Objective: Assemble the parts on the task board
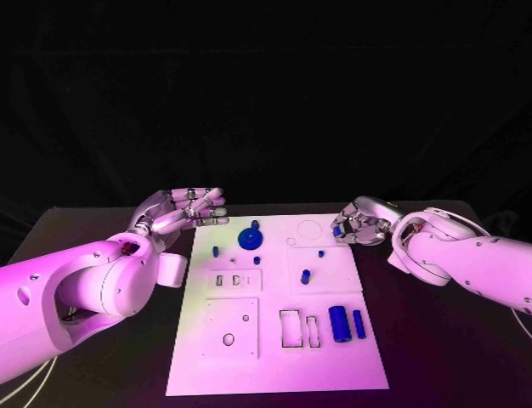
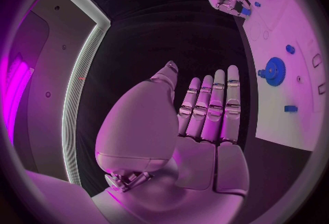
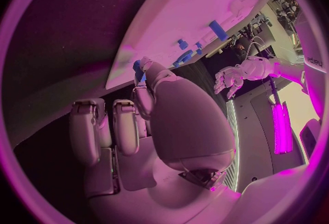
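Blue plastic shows between the fingers of the right robot hand (image 1: 362,223), where we pinch a small part (image 3: 139,70) just over the far right corner of the white task board (image 1: 266,357). The right wrist view shows that piece at the thumb tip, close to the board's edge; its long axis we cannot tell. From this robot hand the open sockets lie toward 8 o'clock in the head view, with the round outline (image 1: 309,228) nearest. The left robot hand (image 1: 183,211) hovers off the board's far left corner, fingers partly bent and side by side, holding nothing. The blue gear (image 1: 250,237) sits at its 4 o'clock, nearer to it than to the right one. We judge the right robot hand carries the next placement.
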Robot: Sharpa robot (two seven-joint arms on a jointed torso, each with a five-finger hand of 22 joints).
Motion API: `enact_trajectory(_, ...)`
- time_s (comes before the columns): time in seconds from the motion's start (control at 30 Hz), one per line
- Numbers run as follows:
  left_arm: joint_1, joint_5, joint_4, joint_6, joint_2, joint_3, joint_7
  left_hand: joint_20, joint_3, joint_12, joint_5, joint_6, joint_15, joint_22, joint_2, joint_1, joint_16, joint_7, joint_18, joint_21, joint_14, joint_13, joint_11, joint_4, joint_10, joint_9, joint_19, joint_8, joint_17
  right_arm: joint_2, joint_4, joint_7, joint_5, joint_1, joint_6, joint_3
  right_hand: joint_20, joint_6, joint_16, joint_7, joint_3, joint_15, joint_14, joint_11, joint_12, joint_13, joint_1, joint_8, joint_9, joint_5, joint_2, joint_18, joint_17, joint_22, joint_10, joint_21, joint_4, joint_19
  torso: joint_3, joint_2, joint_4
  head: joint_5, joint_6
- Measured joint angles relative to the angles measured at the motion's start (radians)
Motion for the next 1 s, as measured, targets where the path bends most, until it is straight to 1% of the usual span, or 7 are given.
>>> enact_trajectory(0.1, 0.0, 0.0, -0.004, 0.0, 0.001, 0.0, 0.0, 0.0, 0.0, 0.0, 0.0, 0.0, 0.0, 0.0, 0.0, 0.0, 0.0, 0.0, 0.0, 0.0, 0.0, 0.0, 0.0, 0.0, 0.0, 0.0, 0.0, 0.0, 0.0, -0.013, 0.05, -0.006, 0.006, 0.008, -0.019, 0.003, 0.0, -0.001, 0.0, -0.001, 0.0, 0.0, 0.0, -0.001, 0.0, 0.002, -0.003, 0.0, -0.001, -0.002, 0.003, 0.0, 0.0, 0.0, 0.0, 0.003, 0.0, 0.0, -0.0005, -0.001, -0.0004, 0.002, -0.001)
enact_trajectory(0.27, 0.0, 0.0, -0.014, 0.002, 0.005, -0.001, -0.001, 0.0, 0.0, 0.0, 0.0, 0.0, 0.0, -0.001, 0.0, 0.0, 0.0, 0.0, 0.0, 0.0, 0.0, 0.0, 0.0, 0.0, 0.0, 0.0, 0.0, 0.0, 0.0, -0.011, 0.151, -0.022, 0.01, 0.021, -0.049, 0.005, 0.0, -0.004, 0.0, -0.003, 0.004, 0.0, 0.0, -0.002, 0.007, 0.008, -0.005, 0.0, -0.001, -0.004, 0.005, 0.0, 0.0, 0.0, 0.005, 0.006, -0.001, 0.0, -0.0005, -0.005, -0.002, 0.011, -0.01)
enact_trajectory(0.33, 0.0, 0.0, -0.02, 0.002, 0.009, -0.001, -0.001, 0.0, 0.0, 0.0, 0.0, 0.0, 0.0, -0.001, 0.0, 0.0, 0.0, 0.0, 0.0, 0.0, 0.0, 0.0, 0.0, 0.0, 0.0, 0.0, 0.0, 0.0, 0.0, 0.003, 0.188, -0.035, 0.008, 0.021, -0.058, 0.005, 0.0, -0.006, 0.0, -0.002, 0.007, 0.0, 0.0, -0.002, 0.016, 0.014, -0.007, 0.0, -0.001, -0.005, 0.007, -0.01, 0.0, 0.0, 0.01, 0.006, -0.001, 0.0, -0.0006, -0.007, -0.0025, 0.013, -0.014)
enact_trajectory(0.5, 0.0, 0.0, -0.033, 0.005, 0.019, -0.003, -0.002, 0.0, 0.0, 0.0, 0.0, 0.0, 0.0, -0.001, 0.0, 0.0, 0.0, 0.0, 0.0, 0.0, 0.0, 0.0, 0.0, 0.0, 0.0, 0.0, 0.0, 0.0, 0.0, 0.055, 0.252, -0.075, -0.02, 0.013, -0.067, 0.003, 0.0, -0.006, 0.0, -0.001, 0.01, 0.0, 0.0, -0.004, 0.018, 0.021, -0.007, 0.0, -0.001, -0.006, 0.007, -0.01, 0.0, 0.0, 0.018, 0.005, -0.001, 0.0, -0.0004, -0.012, -0.0028, 0.02, -0.023)
enact_trajectory(0.67, 0.0, 0.0, -0.044, 0.008, 0.029, -0.008, -0.006, 0.0, 0.0, 0.0, 0.0, 0.0, 0.0, -0.001, 0.0, 0.0, 0.0, 0.0, 0.0, 0.0, 0.0, 0.0, 0.0, 0.0, 0.0, 0.0, 0.0, 0.0, 0.001, 0.112, 0.266, -0.106, -0.054, 0.0, -0.066, -0.007, 0.0, -0.007, 0.0, 0.001, 0.017, 0.0, 0.0, -0.004, 0.023, 0.024, -0.007, 0.0, -0.001, -0.008, 0.007, -0.01, 0.0, 0.0, 0.018, 0.005, -0.003, 0.0, -0.0006, -0.017, -0.0005, 0.022, -0.029)
enact_trajectory(0.83, 0.0, 0.0, -0.051, 0.008, 0.039, -0.01, -0.009, 0.0, 0.0, 0.0, 0.0, 0.0, 0.0, -0.001, 0.0, 0.0, 0.0, 0.0, 0.0, 0.0, 0.0, 0.0, 0.0, 0.0, 0.0, 0.0, 0.0, 0.0, 0.001, 0.168, 0.264, -0.141, -0.096, -0.028, -0.061, -0.011, 0.0, -0.01, 0.0, 0.003, 0.017, 0.0, 0.0, -0.004, 0.024, 0.024, -0.018, 0.0, -0.001, -0.009, 0.006, -0.009, 0.0, 0.0, 0.018, 0.005, -0.002, 0.0, -0.0012, -0.02, 0.0017, 0.025, -0.031)
enact_trajectory(1.0, 0.0, 0.0, -0.058, 0.008, 0.049, -0.011, -0.01, 0.004, 0.0, 0.0, 0.0, 0.0, 0.0, -0.001, 0.0, 0.0, 0.0, 0.0, 0.0, 0.0, 0.0, 0.0, 0.0, 0.0, 0.0, 0.0, -0.004, -0.004, 0.001, 0.215, 0.252, -0.184, -0.142, -0.05, -0.053, -0.012, 0.0, -0.012, 0.0, 0.005, 0.025, 0.0, 0.0, -0.004, 0.026, 0.019, -0.027, 0.0, -0.001, -0.006, 0.002, -0.009, 0.0, 0.0, 0.018, 0.005, -0.005, 0.0, -0.0012, -0.021, 0.0028, 0.03, -0.033)
